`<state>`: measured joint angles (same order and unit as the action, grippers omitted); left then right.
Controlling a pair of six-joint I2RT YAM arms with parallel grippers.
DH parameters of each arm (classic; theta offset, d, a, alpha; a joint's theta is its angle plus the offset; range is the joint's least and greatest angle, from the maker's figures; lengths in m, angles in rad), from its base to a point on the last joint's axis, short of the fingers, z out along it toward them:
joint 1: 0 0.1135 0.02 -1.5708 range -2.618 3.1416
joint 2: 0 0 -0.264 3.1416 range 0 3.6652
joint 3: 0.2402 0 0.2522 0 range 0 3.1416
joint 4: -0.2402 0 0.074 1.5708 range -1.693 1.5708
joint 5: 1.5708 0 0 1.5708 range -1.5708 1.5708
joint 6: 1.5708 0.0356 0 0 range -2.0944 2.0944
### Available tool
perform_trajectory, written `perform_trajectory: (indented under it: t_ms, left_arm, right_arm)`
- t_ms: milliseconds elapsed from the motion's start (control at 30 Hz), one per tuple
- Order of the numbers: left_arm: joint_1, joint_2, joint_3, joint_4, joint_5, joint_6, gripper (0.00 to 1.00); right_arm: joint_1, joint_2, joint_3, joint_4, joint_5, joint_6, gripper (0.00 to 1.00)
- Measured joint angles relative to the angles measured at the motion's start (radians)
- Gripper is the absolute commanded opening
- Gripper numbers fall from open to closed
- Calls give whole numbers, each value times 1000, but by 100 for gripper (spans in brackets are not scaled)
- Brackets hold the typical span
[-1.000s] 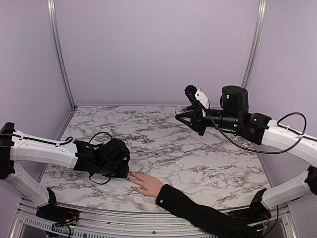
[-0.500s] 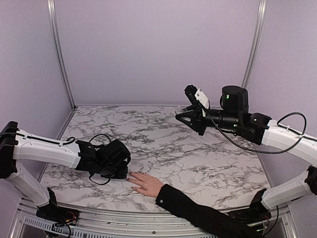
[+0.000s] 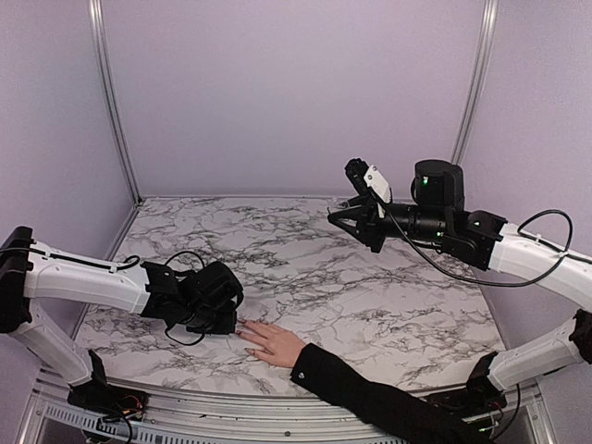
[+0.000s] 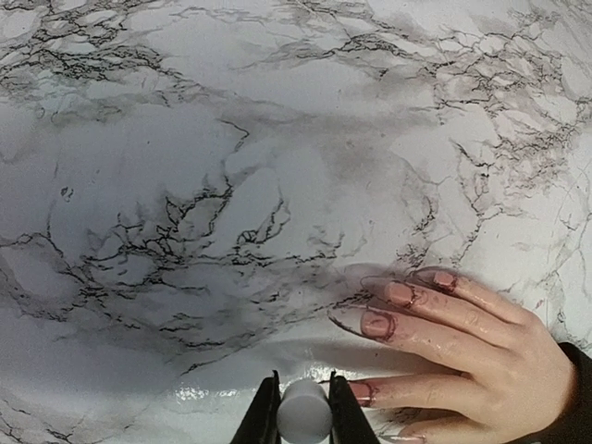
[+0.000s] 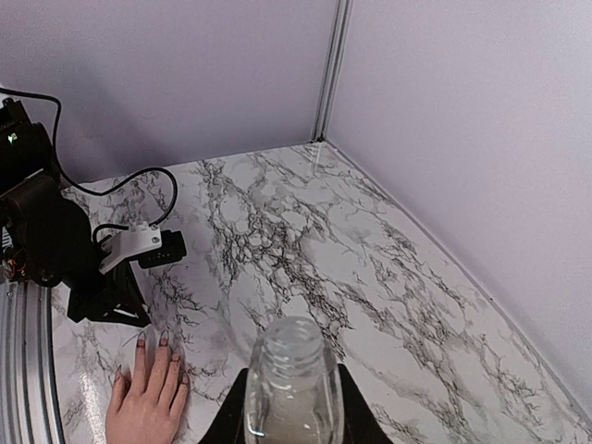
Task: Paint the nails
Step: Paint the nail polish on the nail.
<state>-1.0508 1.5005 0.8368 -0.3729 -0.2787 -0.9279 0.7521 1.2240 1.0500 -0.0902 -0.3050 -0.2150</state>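
Top external: the left gripper (image 3: 228,322) sits low over the marble table (image 3: 305,268), and the human hand (image 3: 275,344) lies flat at its 4 o'clock, fingertips just beside the gripper's tip. The hand's long axis runs from 4 o'clock at the black sleeve (image 3: 370,398) to 10 o'clock at the fingertips. The right gripper (image 3: 344,218) is raised at the table's 2 o'clock, well apart from the hand, so the left arm is clearly the nearer one. Left wrist: the jaws are clamped on a small pale cylinder (image 4: 303,412), probably a brush handle, though no bristles show. The nails (image 4: 400,294) lie from 3 to 1 o'clock of it. The lowest finger's nail is just beside the right jaw and the others are fanned further off. Several look tinted, with smudged edges. Judgement: the next stroke needs a short shift toward 2 o'clock, along the fingers. Right wrist: the jaws are closed around an open-necked clear bottle (image 5: 294,384), held upright, with the hand at its 8 o'clock.
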Motion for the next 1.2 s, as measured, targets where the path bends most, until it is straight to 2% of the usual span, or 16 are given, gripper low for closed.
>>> perform_trajectory:
  t_ms: [333,633,1200]
  left_arm:
    - [-3,-162,-36,19,-55,-6,0]
    - [-3,-68,-18,40,-21,47,0]
    - [-6,-61,-3,75,29,84,0]
  right_arm:
    - [0,0,0,0,0,0,0]
    - [0,0,0,0,0,0,0]
    - [0,0,0,0,-1,0,0]
